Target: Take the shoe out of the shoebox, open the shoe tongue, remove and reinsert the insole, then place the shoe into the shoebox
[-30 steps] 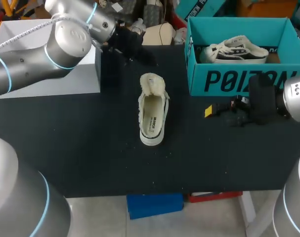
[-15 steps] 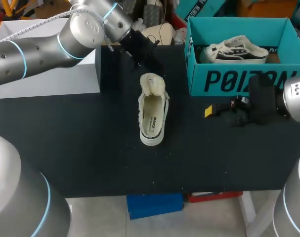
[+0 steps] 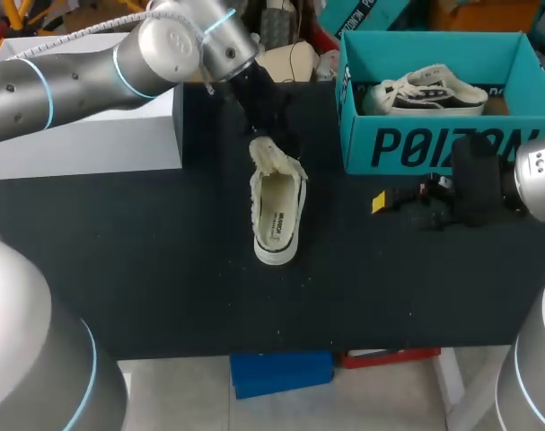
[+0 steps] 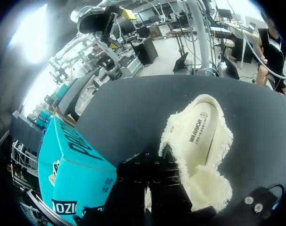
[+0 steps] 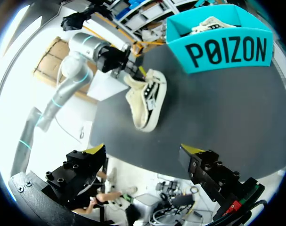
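A cream shoe (image 3: 276,211) with a fluffy lining lies in the middle of the black table, heel toward the front edge. My left gripper (image 3: 274,133) is shut and its black fingers (image 4: 152,181) press against the fluffy tongue (image 3: 266,154) at the shoe's far end; nothing is held between them. In the left wrist view the shoe (image 4: 201,141) lies just ahead of and beside the fingers. My right gripper (image 3: 393,202) hangs above the table in front of the teal shoebox (image 3: 434,148), open and empty. The right wrist view shows its gripper (image 5: 143,150) and the shoe (image 5: 147,99) far ahead.
Inside the teal shoebox (image 5: 227,47) lies a second, white and black shoe (image 3: 425,92). A white box (image 3: 83,135) stands at the back left under my left arm. The shoebox (image 4: 69,169) is close beside the left gripper.
My left arm swung right and down from the back of the table to the shoe's tongue, which is now pushed out of shape. The right arm kept still.
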Tool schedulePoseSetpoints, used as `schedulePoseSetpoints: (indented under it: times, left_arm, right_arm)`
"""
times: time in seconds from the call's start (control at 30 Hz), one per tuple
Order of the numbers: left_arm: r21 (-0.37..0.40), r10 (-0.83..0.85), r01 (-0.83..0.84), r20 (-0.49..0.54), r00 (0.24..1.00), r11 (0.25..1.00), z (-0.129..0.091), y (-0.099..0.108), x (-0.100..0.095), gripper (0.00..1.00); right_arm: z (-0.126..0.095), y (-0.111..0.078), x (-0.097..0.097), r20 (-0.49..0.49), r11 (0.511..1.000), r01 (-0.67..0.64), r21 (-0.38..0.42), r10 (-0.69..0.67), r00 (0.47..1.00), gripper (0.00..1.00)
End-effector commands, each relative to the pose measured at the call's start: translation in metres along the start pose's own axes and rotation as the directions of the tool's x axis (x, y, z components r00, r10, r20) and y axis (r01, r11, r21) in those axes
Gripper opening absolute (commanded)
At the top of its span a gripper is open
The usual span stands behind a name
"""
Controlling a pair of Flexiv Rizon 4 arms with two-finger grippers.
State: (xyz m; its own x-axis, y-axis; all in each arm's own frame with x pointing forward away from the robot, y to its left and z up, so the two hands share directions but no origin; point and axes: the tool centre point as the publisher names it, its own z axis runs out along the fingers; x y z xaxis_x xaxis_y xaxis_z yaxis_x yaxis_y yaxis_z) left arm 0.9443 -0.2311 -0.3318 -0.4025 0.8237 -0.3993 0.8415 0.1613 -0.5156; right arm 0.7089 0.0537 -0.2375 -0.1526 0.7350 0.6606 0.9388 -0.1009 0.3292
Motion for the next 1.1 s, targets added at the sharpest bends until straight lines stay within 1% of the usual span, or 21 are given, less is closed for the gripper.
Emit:
schedulePoseSetpoints:
  times: [0.03, 0.23, 0.43, 0.87, 1.1]
  left_arm:
    - [-0.005, -0.009, 0.009, -0.005, 1.0, 1.0, -0.002, -0.005, 0.004, 0.0]
    - [-0.012, -0.014, 0.014, -0.014, 1.0, 1.0, -0.002, -0.007, 0.014, 0.0]
    - [-0.033, -0.009, 0.007, -0.054, 0.998, 0.999, 0.0, -0.009, 0.025, 0.0]
    - [-0.073, 0.019, -0.026, -0.102, 0.995, 0.997, 0.004, -0.01, 0.033, 0.0]
    - [-0.098, 0.03, -0.042, -0.121, 0.992, 0.994, 0.019, -0.011, 0.035, 0.0]
  right_arm:
    - [0.0, 0.0, 0.0, 0.002, 1.0, -0.001, 0.0, 0.001, 1.0, 1.0]
    - [0.0, 0.0, 0.0, 0.002, 1.0, -0.001, 0.0, 0.001, 1.0, 1.0]
    - [0.0, 0.0, 0.0, 0.002, 1.0, -0.001, 0.0, 0.001, 1.0, 1.0]
    - [0.0, 0.0, 0.0, 0.002, 1.0, -0.001, 0.0, 0.001, 1.0, 1.0]
    - [0.0, 0.0, 0.0, 0.002, 1.0, -0.001, 0.0, 0.001, 1.0, 1.0]
